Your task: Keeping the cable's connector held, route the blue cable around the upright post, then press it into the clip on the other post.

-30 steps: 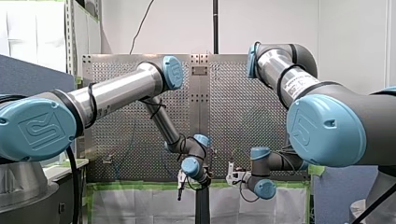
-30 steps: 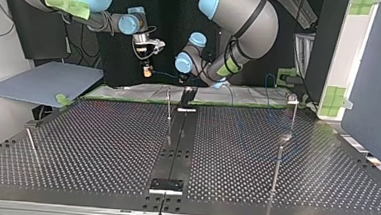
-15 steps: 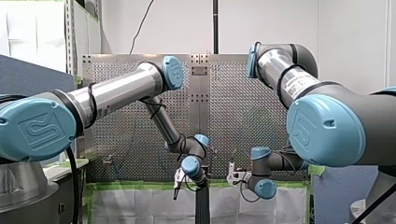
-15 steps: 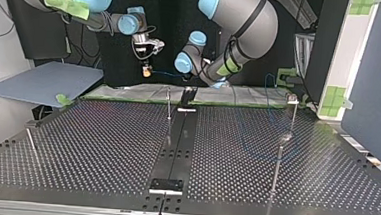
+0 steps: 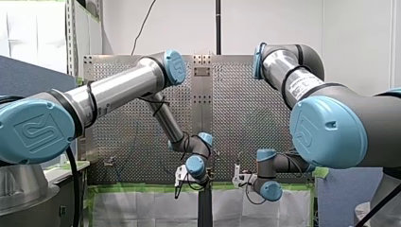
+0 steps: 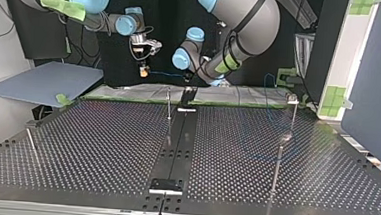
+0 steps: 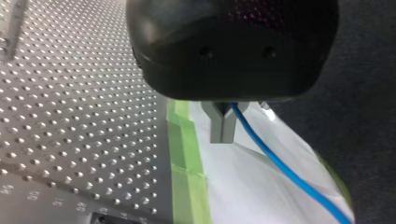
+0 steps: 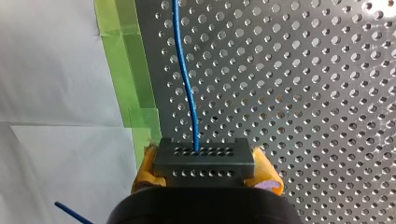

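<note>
The bench [image 6: 101, 142] is the widest thing here, and the work hangs at its far edge in the top view, over green tape [image 7: 184, 154] and a white sheet [image 7: 243, 186]. We judge the routing barely begun. The blue cable [image 8: 186, 84] has not yet reached the upright post [image 6: 169, 103] near the bench's middle. Nor has it reached the post [image 6: 293, 114] at the top view's right, whose small head we take for the clip. The next move calls for carrying the line down and round the middle post, keeping it taut without tugging at the held end. Our right hand [image 8: 204, 169] is closed on the connector [image 8: 204, 156], a black block with rows of small holes, yellow pads pressing its two sides. Our left hand [image 7: 222, 135] has its metal fingers pinched together on the cable a little way along. The cable itself is thin, leaves the connector's face in a gentle curve, and spans the gap between our two hands
</note>
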`<action>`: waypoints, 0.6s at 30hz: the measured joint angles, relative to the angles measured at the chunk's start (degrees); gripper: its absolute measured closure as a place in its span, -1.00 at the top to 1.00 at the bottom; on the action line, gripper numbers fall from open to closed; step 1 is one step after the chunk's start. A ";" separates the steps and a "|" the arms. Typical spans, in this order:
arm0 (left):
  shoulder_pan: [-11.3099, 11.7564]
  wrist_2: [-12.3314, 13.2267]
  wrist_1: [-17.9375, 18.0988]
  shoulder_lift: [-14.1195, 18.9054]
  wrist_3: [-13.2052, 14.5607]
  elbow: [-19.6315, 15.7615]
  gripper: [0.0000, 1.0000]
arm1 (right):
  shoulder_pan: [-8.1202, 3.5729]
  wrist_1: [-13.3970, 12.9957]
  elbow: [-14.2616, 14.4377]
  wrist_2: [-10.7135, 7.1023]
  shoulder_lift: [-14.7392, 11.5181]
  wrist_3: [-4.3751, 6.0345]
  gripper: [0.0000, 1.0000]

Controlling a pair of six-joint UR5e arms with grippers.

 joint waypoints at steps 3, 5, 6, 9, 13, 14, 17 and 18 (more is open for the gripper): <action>-0.07 -0.18 0.52 0.29 0.01 -0.45 -1.00 | -0.22 0.15 0.00 0.03 0.02 -0.01 -1.00; -0.36 -0.57 0.84 0.45 0.04 -0.94 -1.00 | -0.51 0.46 0.00 0.12 0.02 -0.09 -1.00; -0.50 -0.74 0.94 0.49 0.04 -1.19 -1.00 | -0.61 0.57 0.00 0.16 0.03 -0.16 -1.00; -0.99 -1.59 1.25 0.67 0.06 -2.09 -1.00 | -0.85 0.90 0.00 0.23 0.03 -0.47 -1.00; -1.53 -2.60 1.76 0.99 0.04 -2.83 -1.00 | -0.96 1.13 0.01 0.32 0.03 -0.84 -1.00; -1.69 -2.92 1.85 1.11 0.04 -2.97 -1.00 | -0.98 1.18 0.01 0.33 0.03 -0.95 -1.00; -2.04 -3.59 2.10 1.71 0.01 -3.33 -1.00 | -1.02 1.36 0.01 0.36 0.02 -1.21 -1.00; -2.13 -3.79 2.21 1.98 0.00 -3.47 -1.00 | -1.03 1.42 0.01 0.38 0.01 -1.30 -1.00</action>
